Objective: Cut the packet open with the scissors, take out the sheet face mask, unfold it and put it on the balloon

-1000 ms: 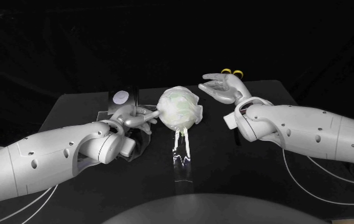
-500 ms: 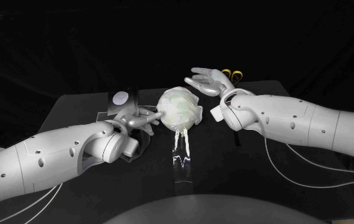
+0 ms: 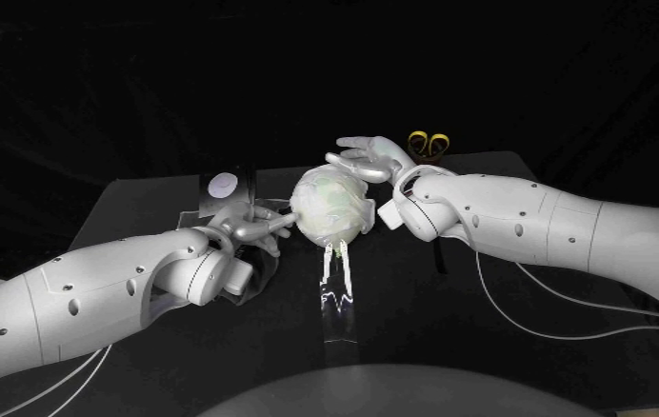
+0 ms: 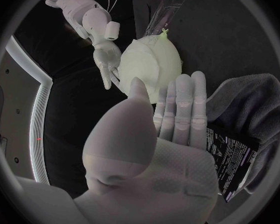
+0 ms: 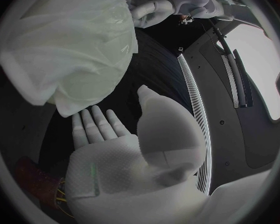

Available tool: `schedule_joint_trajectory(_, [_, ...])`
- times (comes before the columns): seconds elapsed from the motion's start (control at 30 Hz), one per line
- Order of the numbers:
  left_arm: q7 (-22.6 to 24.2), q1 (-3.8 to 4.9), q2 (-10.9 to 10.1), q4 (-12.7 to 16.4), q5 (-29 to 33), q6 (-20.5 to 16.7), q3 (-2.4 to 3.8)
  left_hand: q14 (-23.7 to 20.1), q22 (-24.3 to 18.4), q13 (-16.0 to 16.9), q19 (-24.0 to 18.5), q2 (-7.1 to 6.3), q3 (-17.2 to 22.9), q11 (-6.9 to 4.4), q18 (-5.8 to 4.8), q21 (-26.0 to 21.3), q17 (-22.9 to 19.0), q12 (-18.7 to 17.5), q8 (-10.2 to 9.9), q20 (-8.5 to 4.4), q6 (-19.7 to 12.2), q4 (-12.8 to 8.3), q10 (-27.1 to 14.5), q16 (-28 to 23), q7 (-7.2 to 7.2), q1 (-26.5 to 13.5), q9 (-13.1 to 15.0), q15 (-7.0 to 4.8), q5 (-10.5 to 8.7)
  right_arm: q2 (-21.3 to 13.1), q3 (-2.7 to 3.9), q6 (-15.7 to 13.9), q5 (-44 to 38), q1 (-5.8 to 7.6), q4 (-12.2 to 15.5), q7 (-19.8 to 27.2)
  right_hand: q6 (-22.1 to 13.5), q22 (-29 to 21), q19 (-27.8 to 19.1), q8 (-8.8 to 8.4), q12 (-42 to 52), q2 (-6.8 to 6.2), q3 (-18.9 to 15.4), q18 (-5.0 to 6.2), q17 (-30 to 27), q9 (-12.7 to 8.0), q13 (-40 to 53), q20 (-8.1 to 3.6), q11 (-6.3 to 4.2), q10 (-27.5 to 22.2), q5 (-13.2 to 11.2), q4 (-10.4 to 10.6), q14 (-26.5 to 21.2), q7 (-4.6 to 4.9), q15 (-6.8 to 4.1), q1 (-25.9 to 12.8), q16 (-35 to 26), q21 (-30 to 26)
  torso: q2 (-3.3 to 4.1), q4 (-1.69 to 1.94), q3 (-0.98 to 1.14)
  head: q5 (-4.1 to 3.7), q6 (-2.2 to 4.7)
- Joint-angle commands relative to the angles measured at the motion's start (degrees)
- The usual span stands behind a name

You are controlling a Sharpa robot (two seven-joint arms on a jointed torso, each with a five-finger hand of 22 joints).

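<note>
The pale balloon (image 3: 334, 206) stands at the table's middle with the white sheet mask (image 5: 65, 40) draped over it. My left hand (image 3: 261, 222) is at the balloon's left side, its straight fingers (image 4: 180, 102) reaching the balloon (image 4: 151, 67) and holding nothing. My right hand (image 3: 369, 158) is spread open at the balloon's upper far right, close against the mask, and holds nothing. The same hand (image 4: 105, 59) lies along the balloon's side in the left wrist view. The yellow-handled scissors (image 3: 429, 139) lie behind the right hand.
The dark cut packet (image 3: 227, 186) lies at the back left beside a grey cloth (image 4: 255, 102). A clear stand (image 3: 336, 288) runs from under the balloon toward the table's front edge. A cable (image 3: 442, 255) trails on the table under my right arm.
My right hand has moved left from beside the scissors to the balloon's upper far side. My left hand has stayed against the balloon's left side.
</note>
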Motion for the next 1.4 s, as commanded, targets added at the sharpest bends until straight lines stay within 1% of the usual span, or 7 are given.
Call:
schedule_joint_trajectory(0.03, [-1.32,0.00,0.08,0.23,-1.56,1.24,0.05,0.39,0.06,-0.05,0.41,0.31,-0.36,0.06,0.60,0.30,0.05,-0.21,0.12,0.06,0.17,-0.09,0.16,0.27,0.12,0.14,-0.09,0.01,-0.10,0.34,0.04,3.94,-1.78,0.07,-0.34,-1.56,0.66,-0.11,-0.44,0.01,-0.29,0.67,-0.37,-0.85,-0.09,0.16,-0.05,0.01,0.10,-0.37,0.24,-0.02,-0.25,7.60,0.04,-0.05,-0.14,-0.24,0.02,0.01,0.00,0.09,-0.11])
schedule_joint_trajectory(0.2, [-1.80,0.00,0.18,0.32,-2.11,2.12,0.05,0.34,0.07,-0.08,0.42,0.36,-0.49,0.04,0.58,0.33,0.01,-0.22,0.21,0.04,0.28,-0.15,0.27,0.17,0.10,0.42,-0.11,0.02,-0.10,0.74,0.04,4.89,-2.14,0.07,-0.64,-2.45,2.04,-0.28,-0.52,0.42,-0.12,1.71,-0.47,-0.82,-0.14,0.45,0.06,0.01,0.18,0.66,0.45,-0.30,0.37,7.63,0.02,0.58,0.02,-0.17,-0.05,-0.05,0.00,0.17,-0.15])
schedule_joint_trajectory(0.43, [-2.32,0.00,0.29,0.59,-3.15,3.50,0.05,-0.21,0.00,-0.25,0.09,0.68,-0.88,-0.04,0.53,0.17,-0.20,-0.50,0.44,0.05,0.68,-0.23,0.22,-0.34,-0.15,1.40,-0.17,0.02,-0.10,1.19,0.04,5.65,-2.42,0.07,-1.39,-4.59,5.95,-0.16,0.26,1.53,0.17,3.71,0.97,-0.30,0.25,1.24,0.28,0.02,-0.50,4.27,0.25,-1.96,3.95,8.05,-0.55,3.73,0.64,0.10,-0.02,-0.09,0.04,0.21,-0.13])
schedule_joint_trajectory(0.7, [-1.73,0.00,0.40,0.74,-3.17,3.52,0.05,-1.29,-0.26,-0.47,-0.70,1.16,-1.77,-0.05,0.48,-0.37,-0.50,-0.87,0.31,0.15,0.93,-0.09,0.12,-1.18,-0.26,1.78,-0.47,0.11,-0.11,1.44,0.04,6.38,-3.69,0.08,-1.84,-7.22,11.76,0.08,1.88,2.89,0.54,4.91,5.23,0.40,0.71,1.98,0.61,-0.01,-1.06,11.34,-0.57,-6.57,9.87,7.87,-1.18,8.27,1.53,0.54,-0.05,-0.09,0.02,0.12,-0.21])
schedule_joint_trajectory(0.8, [-1.43,0.00,0.47,0.79,-3.12,3.52,0.05,-1.53,-0.33,-0.51,-0.88,1.28,-2.00,-0.05,0.47,-0.52,-0.57,-0.91,0.27,0.19,0.99,-0.07,0.17,-1.37,-0.26,1.78,-0.54,0.15,-0.10,1.48,0.04,5.95,-4.07,0.08,-1.86,-7.76,14.25,-0.05,2.22,3.34,0.90,4.71,7.96,0.73,1.32,2.10,0.86,0.02,-1.36,15.92,-0.57,-8.87,14.71,7.70,-1.61,9.43,2.54,0.61,-0.04,-0.06,0.01,0.16,-0.21])
schedule_joint_trajectory(1.0, [-0.84,0.00,0.59,0.90,-2.75,3.53,0.05,-1.76,-0.45,-0.50,-1.11,1.68,-2.43,-0.20,0.49,-0.73,-0.65,-0.79,0.39,0.24,1.51,-0.10,0.68,-1.59,-0.46,1.96,-0.62,0.09,-0.10,1.37,0.04,5.15,-4.34,0.08,-1.58,-8.09,17.24,0.35,3.72,3.74,1.10,3.77,10.94,1.17,1.52,2.11,1.04,0.03,-1.76,19.92,-0.19,-10.68,18.35,7.41,-2.05,8.78,3.35,0.99,-0.04,-0.07,0.00,0.18,-0.26])
schedule_joint_trajectory(1.4, [0.32,-0.01,0.72,0.85,-0.21,3.48,0.06,-2.04,-0.59,-0.50,-1.41,3.26,-3.07,-0.69,0.53,-0.98,-0.63,-0.58,0.69,0.17,2.73,-0.35,1.66,-1.70,-1.05,3.60,-0.83,-0.25,-0.08,1.08,0.04,4.48,-4.97,0.08,-0.96,-8.56,17.46,0.32,4.34,3.46,0.75,2.46,12.47,1.25,1.00,1.55,0.92,0.03,-1.72,19.54,-0.92,-11.76,17.92,7.44,-2.06,7.52,3.14,1.16,-0.05,-0.08,0.02,0.14,-0.46])
